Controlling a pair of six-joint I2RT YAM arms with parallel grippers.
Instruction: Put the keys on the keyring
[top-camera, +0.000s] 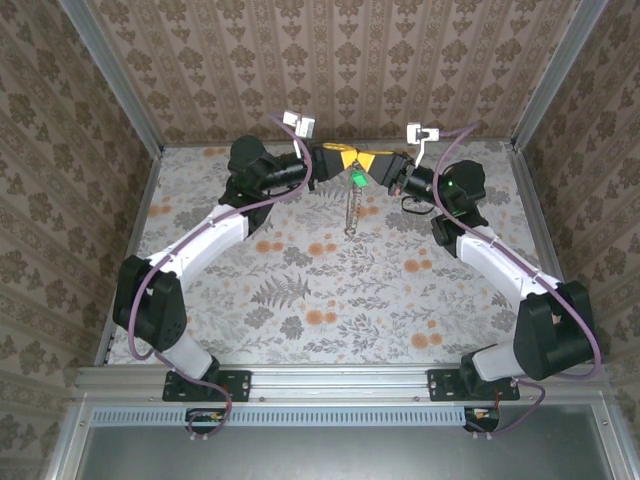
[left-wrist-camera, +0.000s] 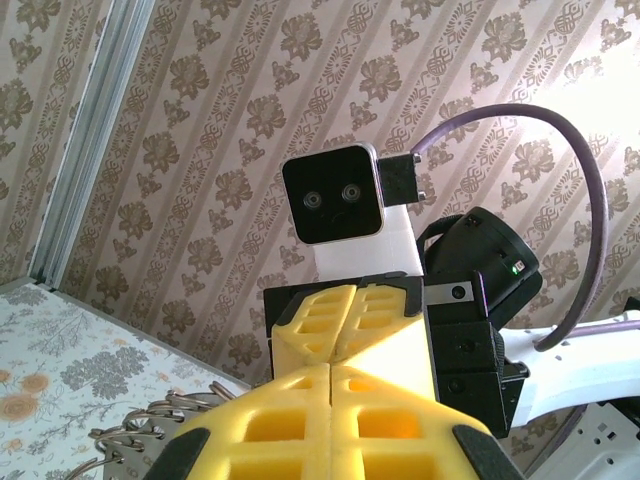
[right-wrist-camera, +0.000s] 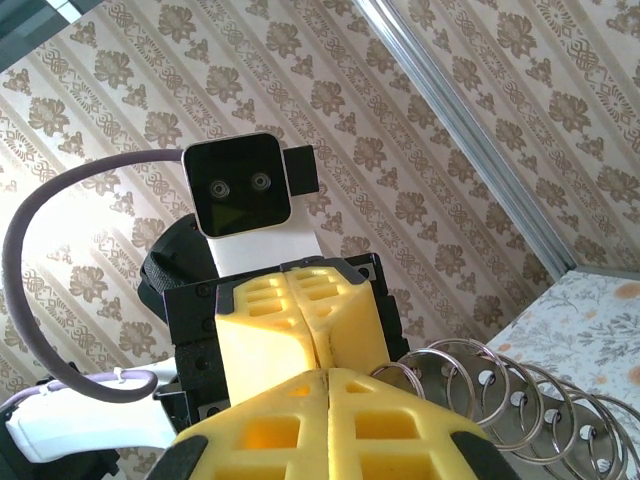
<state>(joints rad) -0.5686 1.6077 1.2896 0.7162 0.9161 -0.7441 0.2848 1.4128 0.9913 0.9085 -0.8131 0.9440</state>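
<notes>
My left gripper (top-camera: 338, 158) and right gripper (top-camera: 372, 160) meet tip to tip, raised above the back middle of the table. Both pairs of yellow fingers are pressed shut. A small green-headed key (top-camera: 355, 180) sits just below the meeting point. From there the keyring (top-camera: 351, 212), a grey strap with a row of silvery rings, trails toward me. In the left wrist view, my left gripper (left-wrist-camera: 331, 375) faces the right gripper (left-wrist-camera: 340, 340), with rings (left-wrist-camera: 150, 425) at lower left. In the right wrist view, my right gripper (right-wrist-camera: 328, 375) faces the left one (right-wrist-camera: 318, 350), with rings (right-wrist-camera: 520, 390) beside them. What the tips pinch is hidden.
The flowered table (top-camera: 300, 300) is walled by patterned panels (top-camera: 330, 60) at the back and sides, with metal corner posts (top-camera: 535, 90). Purple-grey cables (top-camera: 250, 205) loop over both arms. Both arm bases are bolted to the near rail (top-camera: 330, 385).
</notes>
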